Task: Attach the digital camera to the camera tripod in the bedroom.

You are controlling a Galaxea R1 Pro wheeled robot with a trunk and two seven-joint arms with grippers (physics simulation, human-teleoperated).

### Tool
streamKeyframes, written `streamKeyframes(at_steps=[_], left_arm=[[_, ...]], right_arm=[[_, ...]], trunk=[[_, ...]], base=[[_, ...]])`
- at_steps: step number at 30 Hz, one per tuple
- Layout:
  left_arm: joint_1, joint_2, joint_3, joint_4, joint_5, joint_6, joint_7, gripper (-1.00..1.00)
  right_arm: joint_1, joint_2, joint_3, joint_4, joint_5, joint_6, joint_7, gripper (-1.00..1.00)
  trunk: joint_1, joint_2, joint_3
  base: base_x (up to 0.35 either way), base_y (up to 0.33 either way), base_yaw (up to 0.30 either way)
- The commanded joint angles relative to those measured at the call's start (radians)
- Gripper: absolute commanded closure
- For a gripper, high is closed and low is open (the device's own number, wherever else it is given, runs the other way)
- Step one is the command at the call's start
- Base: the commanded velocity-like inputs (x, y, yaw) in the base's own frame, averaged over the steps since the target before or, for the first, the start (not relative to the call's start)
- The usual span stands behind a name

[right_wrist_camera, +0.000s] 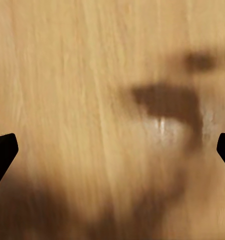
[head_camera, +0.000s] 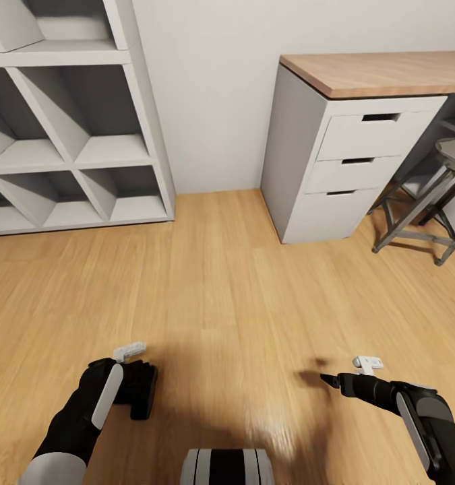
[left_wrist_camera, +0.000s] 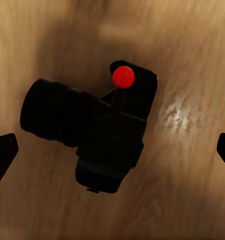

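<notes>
The digital camera (left_wrist_camera: 105, 132) is in the air above the wood floor (head_camera: 214, 283) directly under the left gripper (left_wrist_camera: 112, 150) — its fingers spread wide either side, touching nothing. The right gripper (right_wrist_camera: 112, 150) hangs over bare floor, fingers apart too — white desk (head_camera: 335, 148) beyond.

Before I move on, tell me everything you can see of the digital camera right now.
The digital camera is a small, chunky, matt black body with a stubby lens barrel sticking out sideways and a bright red dot on top. In the left wrist view it sits between the left gripper fingertips, which stand wide apart and clear of it. In the head view it shows at the left gripper, above the wood floor. What supports it I cannot tell.
</notes>
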Motion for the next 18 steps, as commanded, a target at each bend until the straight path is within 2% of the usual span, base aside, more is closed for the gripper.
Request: streamKeyframes(at_steps=[1,7,13,17,18], left_arm=[[0.000,0.000,0.000,-0.001,0.010,0.003,0.008,-1.00],[0.000,0.000,0.000,-0.001,0.010,0.003,0.008,-1.00],[0.000,-0.001,-0.001,-0.001,0.010,0.003,0.008,-1.00],[0.000,-0.001,-0.001,-0.001,0.009,0.003,0.008,-1.00],[0.000,-0.001,-0.001,-0.001,0.009,0.003,0.008,-1.00]], right_arm=[[0.000,0.000,-0.002,-0.001,0.000,0.006,0.005,-1.00],[-0.001,-0.002,-0.002,-0.004,0.001,0.017,0.007,-1.00],[-0.001,-0.003,-0.004,-0.023,-0.002,0.074,0.016,-1.00],[0.000,-0.008,-0.004,-0.070,-0.005,0.134,0.043,-1.00],[0.006,-0.029,-0.005,-0.107,-0.006,0.179,0.107,-1.00]], trunk=[[0.000,-0.001,-0.005],[0.003,-0.002,-0.028],[0.006,-0.003,-0.051],[0.007,-0.004,-0.067],[0.008,-0.005,-0.070]], base=[[0.000,0.000,0.000],[0.000,0.000,0.000],[0.000,0.000,0.000],[0.000,0.000,0.000],[0.000,0.000,0.000]])
